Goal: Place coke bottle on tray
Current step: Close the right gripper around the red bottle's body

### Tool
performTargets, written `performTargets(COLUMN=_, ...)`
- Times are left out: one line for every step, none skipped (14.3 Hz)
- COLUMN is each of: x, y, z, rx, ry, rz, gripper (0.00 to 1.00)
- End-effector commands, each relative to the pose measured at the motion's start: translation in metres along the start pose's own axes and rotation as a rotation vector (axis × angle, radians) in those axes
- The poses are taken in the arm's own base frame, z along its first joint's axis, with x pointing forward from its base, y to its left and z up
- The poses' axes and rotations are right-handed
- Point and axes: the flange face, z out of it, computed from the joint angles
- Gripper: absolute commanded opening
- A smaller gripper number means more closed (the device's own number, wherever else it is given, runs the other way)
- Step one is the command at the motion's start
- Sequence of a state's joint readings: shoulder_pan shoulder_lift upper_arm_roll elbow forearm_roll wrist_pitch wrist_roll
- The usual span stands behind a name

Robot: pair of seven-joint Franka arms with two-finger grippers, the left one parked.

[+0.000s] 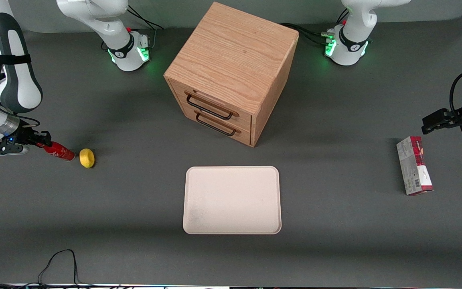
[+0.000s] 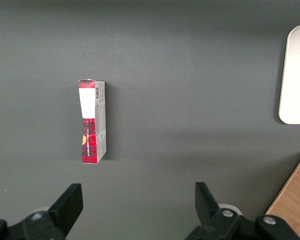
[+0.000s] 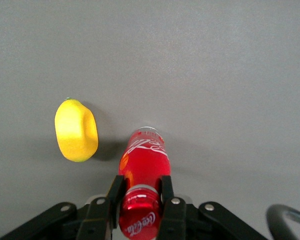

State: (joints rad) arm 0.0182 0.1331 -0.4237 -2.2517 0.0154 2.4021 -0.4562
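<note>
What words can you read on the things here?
"Coca-Cola", white script on the cap end of the coke bottle held in the pincer.
White script on the bottle's body: too curled to read.
Red-and-grey carton: barcode and print too small to read.
Tray, lemon, drawer box: no words.

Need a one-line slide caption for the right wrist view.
Gripper with jaws closed on the neck of the coke bottle, which is held tilted beside a yellow lemon.

End effector (image 1: 43, 141) at working arm's end of table (image 1: 335, 224), clamped on coke bottle (image 1: 58, 151) neck. Bottle tilted, base just beside yellow lemon (image 1: 87, 157). Tray (image 1: 232, 200) in front of wooden drawer cabinet (image 1: 231, 72). Carton (image 1: 414, 165) toward parked arm's end.
</note>
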Motion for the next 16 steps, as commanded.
performTargets(x=0.019, y=-0.001, z=-0.029, rx=0.020, ry=-0.002, rz=0.041, gripper=0.00)
performTargets(x=0.032, y=-0.003, z=-0.050, rx=0.028, ry=-0.015, rz=0.065, gripper=0.00)
performTargets(x=0.047, y=-0.013, z=-0.071, rx=0.033, ry=-0.020, rz=0.068, gripper=0.00)
performTargets(x=0.060, y=-0.020, z=-0.092, rx=0.034, ry=-0.019, rz=0.080, gripper=0.00)
performTargets(x=0.072, y=-0.028, z=-0.113, rx=0.035, ry=-0.018, rz=0.094, gripper=0.00)
performTargets(x=0.085, y=-0.041, z=-0.135, rx=0.036, ry=-0.017, rz=0.103, gripper=0.00)
performTargets(x=0.096, y=-0.052, z=-0.153, rx=0.038, ry=-0.027, rz=0.122, gripper=0.00)
performTargets(x=0.110, y=-0.065, z=-0.175, rx=0.049, ry=-0.035, rz=0.156, gripper=0.00)
performTargets(x=0.124, y=-0.080, z=-0.197, rx=0.077, ry=-0.032, rz=0.179, gripper=0.00)
performTargets(x=0.135, y=-0.092, z=-0.218, rx=0.097, ry=-0.033, rz=0.191, gripper=0.00)
performTargets(x=0.139, y=-0.100, z=-0.237, rx=0.103, ry=-0.046, rz=0.206, gripper=0.00)
performTargets(x=0.141, y=-0.117, z=-0.258, rx=0.107, ry=-0.056, rz=0.212, gripper=0.00)
performTargets(x=0.143, y=-0.133, z=-0.274, rx=0.109, ry=-0.062, rz=0.220, gripper=0.00)
performTargets(x=0.145, y=-0.153, z=-0.293, rx=0.118, ry=-0.054, rz=0.223, gripper=0.00)
performTargets(x=0.147, y=-0.173, z=-0.309, rx=0.123, ry=-0.048, rz=0.230, gripper=0.00)
performTargets(x=0.148, y=-0.193, z=-0.320, rx=0.128, ry=-0.045, rz=0.246, gripper=0.00)
